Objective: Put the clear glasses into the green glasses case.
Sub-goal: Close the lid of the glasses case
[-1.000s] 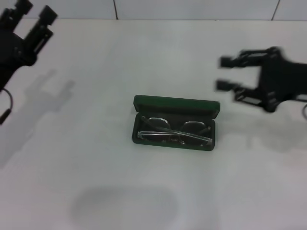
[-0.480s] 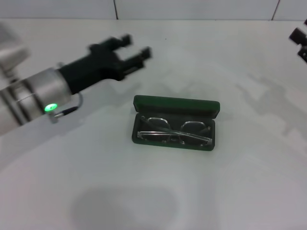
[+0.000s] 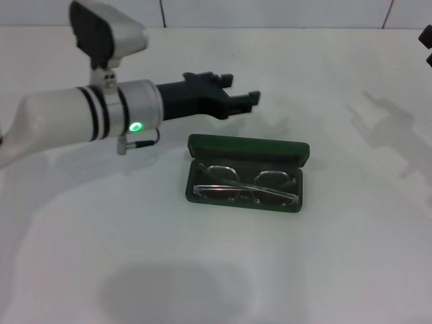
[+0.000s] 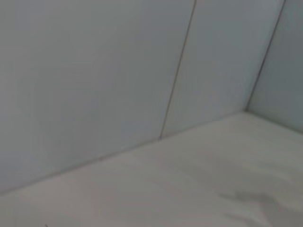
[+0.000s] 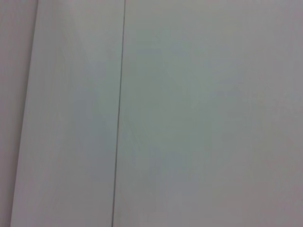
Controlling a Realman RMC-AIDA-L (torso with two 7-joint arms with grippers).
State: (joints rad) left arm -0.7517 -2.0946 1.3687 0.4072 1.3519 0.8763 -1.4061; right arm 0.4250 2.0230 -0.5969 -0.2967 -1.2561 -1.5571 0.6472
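In the head view the green glasses case (image 3: 247,147) lies open in the middle of the white table, its lid standing up along the far side. The clear glasses (image 3: 246,186) rest folded inside its lower half. My left gripper (image 3: 239,90) reaches in from the left on a silver and black arm. It hovers just behind the case's far left corner, open and holding nothing. Only a black sliver of my right gripper (image 3: 427,44) shows at the right edge, far from the case. Neither wrist view shows the case or the glasses.
The white table (image 3: 223,270) spreads around the case. A pale tiled wall (image 3: 270,12) runs along its far edge. The left wrist view shows that wall (image 4: 118,71) meeting the tabletop (image 4: 199,179). The right wrist view shows only wall panels (image 5: 199,113).
My left arm has swung in from the far left corner to just behind the case. My right gripper has pulled back from right of the case to the frame's right edge.
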